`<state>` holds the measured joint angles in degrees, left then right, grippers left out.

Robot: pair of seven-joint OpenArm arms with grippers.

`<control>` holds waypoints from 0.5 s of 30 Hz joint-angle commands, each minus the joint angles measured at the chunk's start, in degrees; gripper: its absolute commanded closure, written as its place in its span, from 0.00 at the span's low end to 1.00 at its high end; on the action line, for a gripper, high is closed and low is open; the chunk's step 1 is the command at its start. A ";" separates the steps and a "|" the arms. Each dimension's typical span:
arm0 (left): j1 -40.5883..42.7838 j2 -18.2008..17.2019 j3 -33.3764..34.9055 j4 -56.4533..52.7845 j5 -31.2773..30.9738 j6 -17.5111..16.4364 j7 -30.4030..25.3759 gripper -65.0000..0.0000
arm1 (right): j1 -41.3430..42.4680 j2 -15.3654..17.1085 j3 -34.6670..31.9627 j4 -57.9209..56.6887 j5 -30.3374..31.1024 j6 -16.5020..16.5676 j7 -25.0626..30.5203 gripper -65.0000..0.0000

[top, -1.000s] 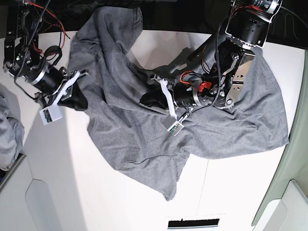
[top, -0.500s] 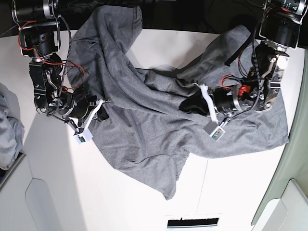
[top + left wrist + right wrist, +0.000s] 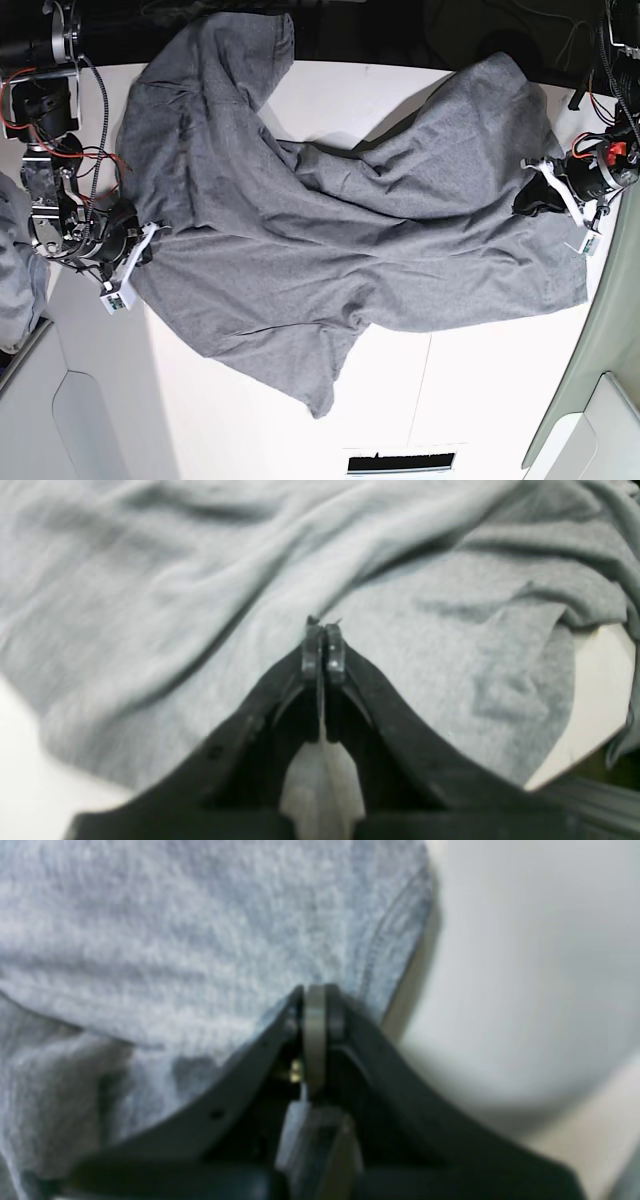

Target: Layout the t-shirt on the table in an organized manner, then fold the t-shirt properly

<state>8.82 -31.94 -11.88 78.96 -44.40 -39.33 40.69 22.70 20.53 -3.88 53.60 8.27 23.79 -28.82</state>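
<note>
— White table (image 3: 480, 400) under you; where's the t-shirt (image 3: 330, 240)?

— Spread between your two pincers, rumpled, one part off the table's far edge.

— Left gripper (image 3: 527, 200)?

— Pressed together at the shirt's edge; cloth lies just ahead of its tips.

— Right gripper (image 3: 150, 245)?

— Also pressed together, its tips at the hem on the opposite side; whether cloth is pinched, you can't tell.

Heather-grey t-shirt (image 3: 330, 250) spread wrinkled across white table (image 3: 480, 400), top edge draped past far side
</note>
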 commanded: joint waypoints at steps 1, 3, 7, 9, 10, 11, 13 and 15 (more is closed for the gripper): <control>-0.02 -1.46 -0.42 0.68 -1.44 -0.67 -0.70 0.98 | 1.40 2.08 0.44 0.59 0.11 -1.05 0.48 1.00; 0.42 -1.55 -0.42 0.68 -2.60 -0.67 0.37 0.98 | 1.33 4.07 0.96 0.59 0.09 -1.18 0.33 1.00; 0.61 -1.55 -0.42 0.68 -4.72 -0.67 2.51 0.98 | 1.40 7.45 3.69 0.59 0.33 -2.82 0.33 1.00; 0.61 -1.53 -0.42 0.68 -4.70 -0.67 2.71 0.98 | 1.40 8.55 6.08 0.59 1.92 -2.95 -0.74 1.00; 0.59 -1.55 -0.42 0.68 -4.70 -0.67 2.71 0.98 | 1.38 8.79 7.48 0.61 3.65 -2.60 -1.75 1.00; 0.57 -1.55 -0.42 0.68 -4.70 -0.67 2.69 0.98 | 1.36 8.87 8.79 0.61 5.70 -1.53 -2.75 1.00; 0.57 -1.55 -0.42 0.68 -4.70 -0.67 2.64 0.98 | 1.09 8.85 11.10 0.72 11.15 2.47 -4.59 1.00; 0.59 -1.55 -0.42 0.68 -4.68 -0.67 2.64 0.98 | 0.22 8.76 12.48 1.51 18.08 6.38 -5.79 1.00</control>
<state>9.89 -32.36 -11.86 78.96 -48.05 -39.33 44.16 21.69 28.38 8.14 54.00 26.35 29.67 -35.29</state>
